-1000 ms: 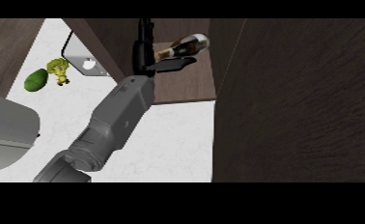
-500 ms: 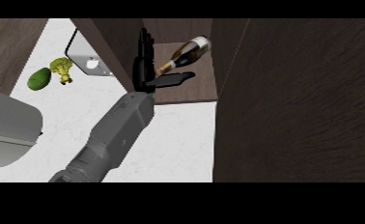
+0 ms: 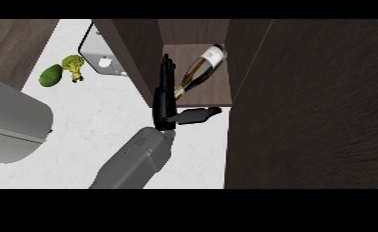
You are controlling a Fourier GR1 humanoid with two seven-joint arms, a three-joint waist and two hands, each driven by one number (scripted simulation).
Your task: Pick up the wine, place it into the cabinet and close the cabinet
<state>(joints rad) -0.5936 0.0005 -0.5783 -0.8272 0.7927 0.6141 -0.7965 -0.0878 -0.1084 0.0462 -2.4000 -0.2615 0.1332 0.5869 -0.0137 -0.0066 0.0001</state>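
Note:
The wine bottle [image 3: 198, 73] lies tilted inside the open dark wooden cabinet [image 3: 214, 95], its pale-labelled end toward the back and its neck toward the front left. My left hand [image 3: 164, 101] stands edge-on just left of the bottle's neck, at the cabinet's front edge. Its fingers are straight and point into the cabinet, and the thumb sticks out to the right below the bottle. The hand is open and holds nothing. I cannot tell whether it touches the bottle. My right hand does not show.
A broad dark wooden panel [image 3: 303, 106] fills the right side. On the white counter [image 3: 96, 111] at left lie a green avocado [image 3: 50, 74], a broccoli [image 3: 73, 66] and a grey board [image 3: 103, 56]. A grey rounded object [image 3: 18, 121] sits at the left edge.
The left hand has drawn back toward the cabinet's front. The bottle stays lying in the cabinet.

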